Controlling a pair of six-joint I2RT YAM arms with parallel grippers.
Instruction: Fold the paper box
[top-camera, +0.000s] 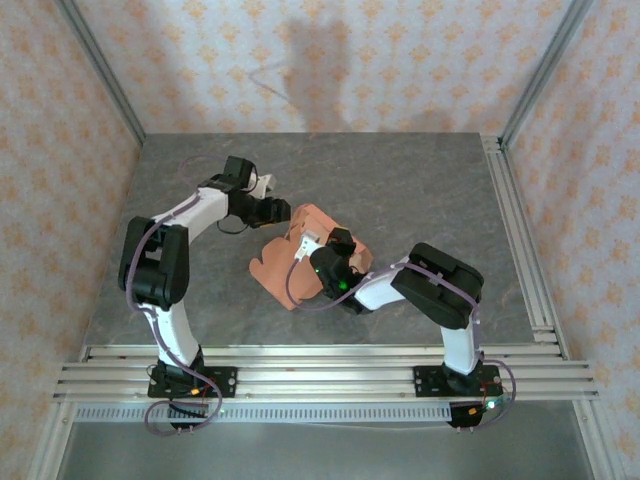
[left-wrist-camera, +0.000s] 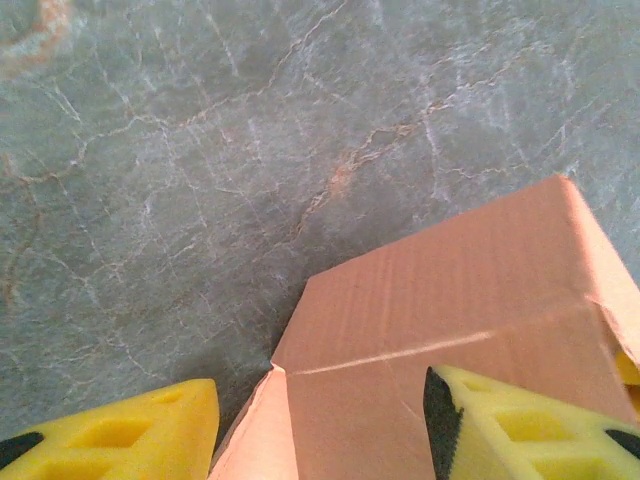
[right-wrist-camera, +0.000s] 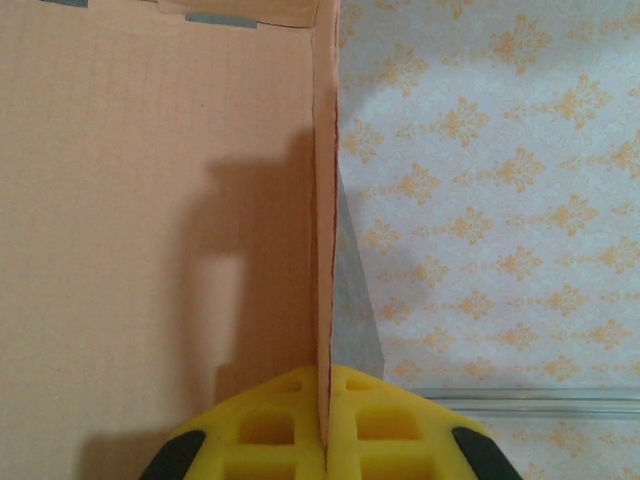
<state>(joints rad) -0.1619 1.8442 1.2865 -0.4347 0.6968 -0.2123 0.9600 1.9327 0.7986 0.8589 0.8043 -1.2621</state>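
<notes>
I have the right gripper (right-wrist-camera: 325, 405) pinched shut on an upright wall of the salmon-orange thin-card paper box (top-camera: 278, 272), half-formed on the grey marbled table (top-camera: 420, 190) between both tools, so I judge a wall-raising fold is in hand. The left gripper (left-wrist-camera: 320, 430) stands jaws apart astride a creased corner flap just below it, which next wants pushing inward. What I see of the box's inside is bare card.
</notes>
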